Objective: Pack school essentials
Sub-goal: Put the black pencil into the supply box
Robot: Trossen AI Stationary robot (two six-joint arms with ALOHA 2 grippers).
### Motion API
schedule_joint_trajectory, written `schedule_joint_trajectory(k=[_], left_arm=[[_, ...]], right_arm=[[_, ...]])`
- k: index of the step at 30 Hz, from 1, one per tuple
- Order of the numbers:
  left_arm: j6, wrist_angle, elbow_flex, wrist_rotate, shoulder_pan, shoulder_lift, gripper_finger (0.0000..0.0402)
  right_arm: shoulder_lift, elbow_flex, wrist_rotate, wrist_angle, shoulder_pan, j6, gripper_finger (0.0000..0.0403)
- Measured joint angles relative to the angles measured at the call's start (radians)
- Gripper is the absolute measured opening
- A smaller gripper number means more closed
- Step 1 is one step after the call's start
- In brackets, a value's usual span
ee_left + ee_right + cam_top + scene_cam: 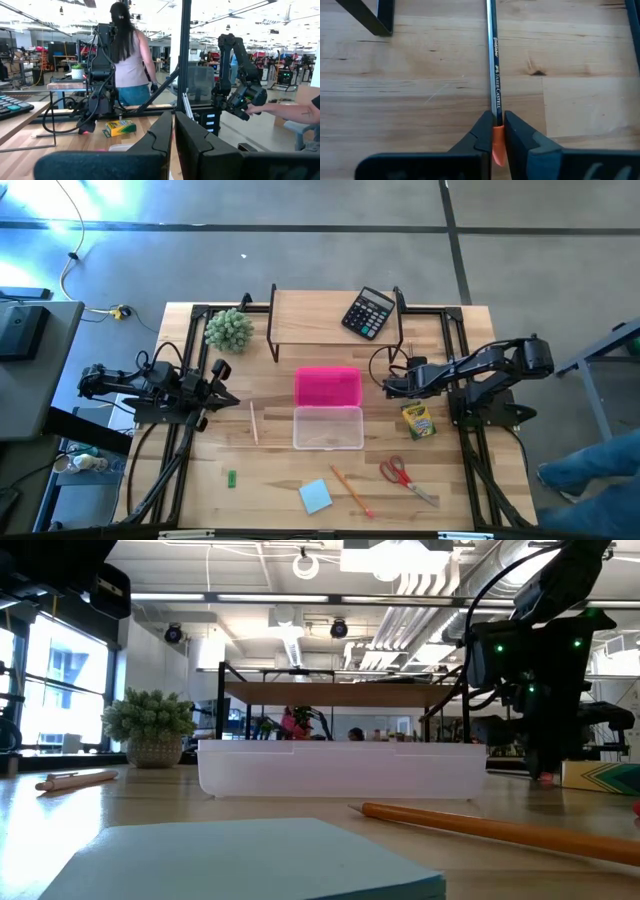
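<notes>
My right gripper (388,387) (495,117) hangs low over the table between the pink box (327,386) and the yellow-green crayon box (418,421), shut on a dark pencil (492,50). My left gripper (228,395) (173,117) waits shut and empty at the left edge. Flat on the table lie the pale pen (254,422), orange pencil (350,491), red-handled scissors (405,478), light-blue note pad (315,496) and green eraser piece (231,477). The clear box (327,428) stands open in the middle. My right gripper pinches the dark pencil between its two fingers, right at the pencil's orange end (497,137), coming from above and pointing down. The shaft (494,75) runs straight out from the fingers, low along the wooden top. Whether it rests on the table I cannot tell.
A black calculator (368,312) sits on the raised shelf (320,315) at the far side, with a green ball plant (229,330) left of it. Black frame rails (452,350) border the table. A person (129,55) stands beyond the table, and a forearm (290,111) shows to one side.
</notes>
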Motion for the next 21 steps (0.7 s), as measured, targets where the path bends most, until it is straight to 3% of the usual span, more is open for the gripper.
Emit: schedule_joint_trajectory(k=[9,21], left_arm=[[0.000,0.000,0.000,0.000,0.000,0.000,0.0012],[0.000,0.000,0.000,0.000,0.000,0.000,0.0012]], right_arm=[[-0.021,-0.001,0.004,-0.009,0.000,0.000,0.0016],[-0.178,-0.005,0.011,-0.149,0.001,0.016,0.0016]])
